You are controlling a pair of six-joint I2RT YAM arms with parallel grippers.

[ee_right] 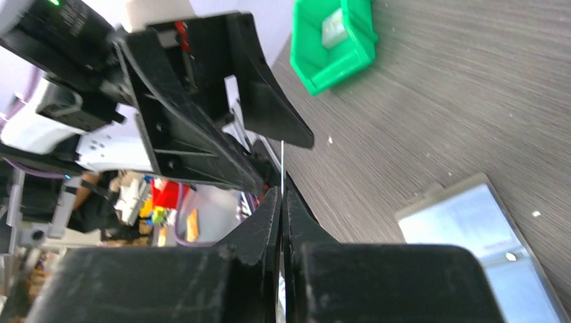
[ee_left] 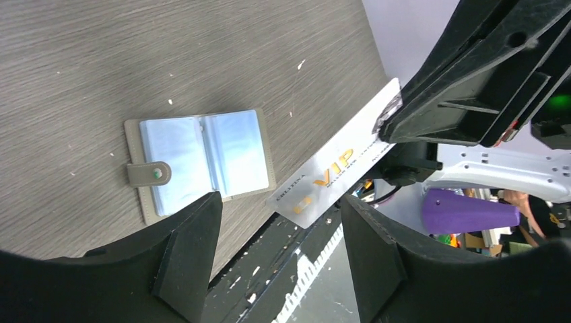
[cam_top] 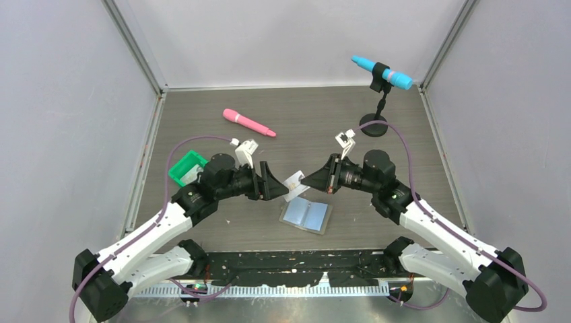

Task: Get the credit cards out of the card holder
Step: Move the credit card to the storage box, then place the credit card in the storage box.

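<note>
The card holder (cam_top: 306, 215) lies open on the table, its grey cover down and its pale blue pockets up; it also shows in the left wrist view (ee_left: 202, 158) and the right wrist view (ee_right: 491, 249). My right gripper (cam_top: 306, 180) is shut on one end of a whitish credit card (cam_top: 294, 186) and holds it in the air above the holder. The card bears gold "VIP" print (ee_left: 337, 168) and shows edge-on in the right wrist view (ee_right: 282, 158). My left gripper (cam_top: 276, 183) is open, its jaws either side of the card's free end (ee_left: 283, 259) without touching it.
A green tray (cam_top: 187, 167) with a pale object in it (ee_right: 334, 30) stands at the left. A pink microphone (cam_top: 249, 122) lies at the back. A blue microphone (cam_top: 382, 73) sits on a black stand (cam_top: 374, 128) at the back right.
</note>
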